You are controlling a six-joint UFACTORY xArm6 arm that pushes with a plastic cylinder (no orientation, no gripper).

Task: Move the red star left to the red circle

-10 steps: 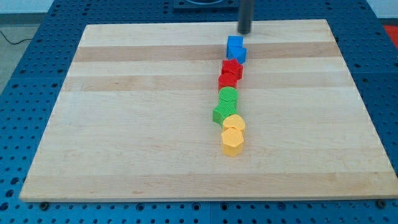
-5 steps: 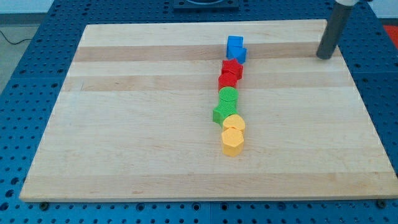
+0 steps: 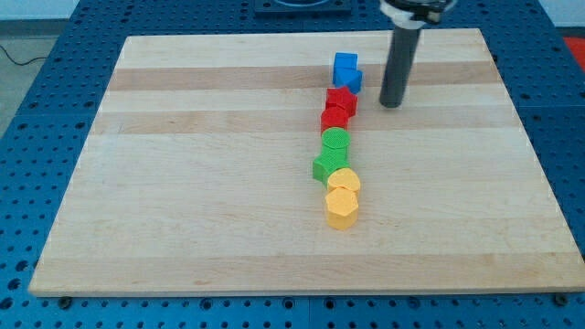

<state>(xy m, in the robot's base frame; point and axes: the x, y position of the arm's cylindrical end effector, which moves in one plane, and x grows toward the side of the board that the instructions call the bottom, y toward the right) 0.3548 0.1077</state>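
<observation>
The red star (image 3: pixel 343 99) sits on the wooden board (image 3: pixel 201 174), right of centre near the view's top. The red circle (image 3: pixel 333 119) touches it just below and slightly left. My tip (image 3: pixel 390 103) rests on the board to the right of the red star, with a gap of about a block's width between them. The dark rod rises from the tip towards the view's top.
The blocks form a near-vertical chain. Two blue blocks (image 3: pixel 346 70) lie above the red star. A green circle (image 3: pixel 335 141) and another green block (image 3: pixel 325 165) lie below the red circle, then two yellow blocks (image 3: pixel 343 196).
My tip moved from above the blue blocks out to the board's right edge, then back left to beside the red star. No block has moved.
</observation>
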